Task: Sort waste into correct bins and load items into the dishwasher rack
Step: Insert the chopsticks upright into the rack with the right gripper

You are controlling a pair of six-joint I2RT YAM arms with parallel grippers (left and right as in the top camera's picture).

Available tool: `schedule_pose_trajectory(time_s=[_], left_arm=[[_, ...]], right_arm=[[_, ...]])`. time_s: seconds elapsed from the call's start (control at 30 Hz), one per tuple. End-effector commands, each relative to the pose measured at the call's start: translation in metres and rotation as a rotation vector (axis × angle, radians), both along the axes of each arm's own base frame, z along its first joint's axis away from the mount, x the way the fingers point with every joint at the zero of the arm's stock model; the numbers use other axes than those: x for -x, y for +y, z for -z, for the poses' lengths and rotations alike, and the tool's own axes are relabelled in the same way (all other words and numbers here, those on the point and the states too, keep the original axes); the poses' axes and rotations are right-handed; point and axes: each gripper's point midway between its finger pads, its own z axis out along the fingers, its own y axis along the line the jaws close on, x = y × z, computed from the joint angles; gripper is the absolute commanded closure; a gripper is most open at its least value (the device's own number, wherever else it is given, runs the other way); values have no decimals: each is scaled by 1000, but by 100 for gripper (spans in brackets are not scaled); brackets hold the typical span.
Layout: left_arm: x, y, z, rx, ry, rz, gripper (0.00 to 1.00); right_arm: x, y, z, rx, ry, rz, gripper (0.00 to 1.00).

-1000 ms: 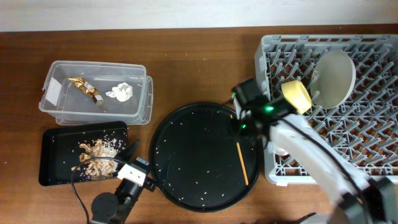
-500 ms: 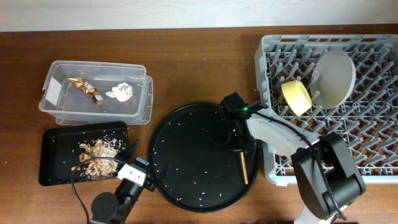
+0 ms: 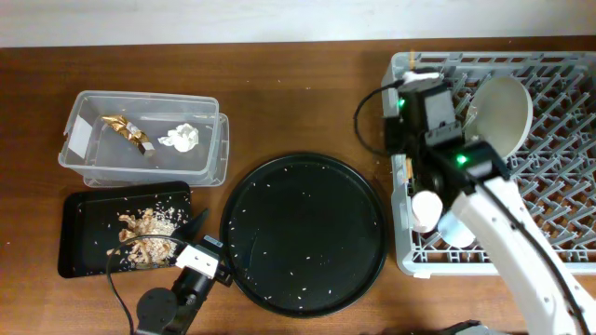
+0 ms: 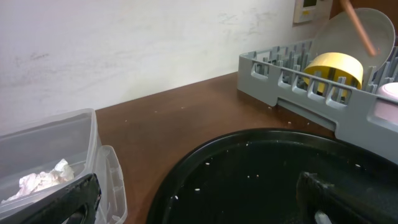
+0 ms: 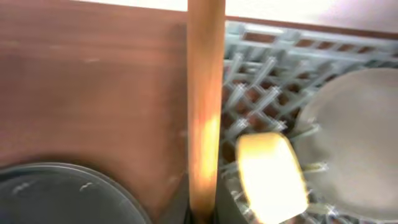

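My right gripper (image 3: 416, 82) hovers over the left edge of the grey dishwasher rack (image 3: 559, 214), shut on a wooden chopstick (image 5: 205, 106) that points front to back between its jaws. In the rack lean the pale grey plate (image 3: 505, 113) and the yellow bowl (image 4: 329, 68); the arm hides the bowl from above. A pale cup (image 3: 426, 208) sits in the rack under the arm. My left gripper (image 3: 216, 247) rests open and empty at the round black tray's left rim. The clear tub (image 3: 209, 154) holds a gold wrapper (image 3: 126, 130) and a white tissue (image 3: 182, 138). Food scraps (image 3: 144, 233) lie on the flat black tray (image 3: 84, 214).
The large round black tray (image 3: 307, 233) lies between the bins and the rack, dotted with rice grains. A pale wall stands behind the table in the left wrist view. Bare wooden table (image 3: 298, 102) shows at the back.
My right gripper shut on the chopstick lying on the round tray, lifted it and carried it back and right to the rack's left edge. The left arm has not moved.
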Motion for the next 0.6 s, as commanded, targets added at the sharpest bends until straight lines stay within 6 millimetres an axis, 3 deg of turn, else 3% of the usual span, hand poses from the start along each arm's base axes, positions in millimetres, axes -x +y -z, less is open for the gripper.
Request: schedule_pose_trajectory(time_s=[0.0,0.13,0.2,0.23,0.3,0.4,0.5,0.57], left_arm=[[1,-2,2,-15,-4,10,1],[1,-2,2,-15,-4,10,1],[1,-2,2,-15,-4,10,1],[1,-2,2,-15,-4,10,1],[1,-2,2,-15,-4,10,1],[1,-2,2,-15,-4,10,1],[1,-2,2,-15,-4,10,1],[1,-2,2,-15,-4,10,1]], right_arm=[[-19,-38,27,81,48,74,96],[-27,-38,59,62,123,62,94],[-28,-38,68,65,144,62,58],[-28,-37,68,64,144,60,50],[-27,-34,61,52,134,50,45],[-13,-23,24,-22,98,-1,41],[15,2,-27,-129,40,-116,41],[46,22,-62,-183,-11,-207,40]])
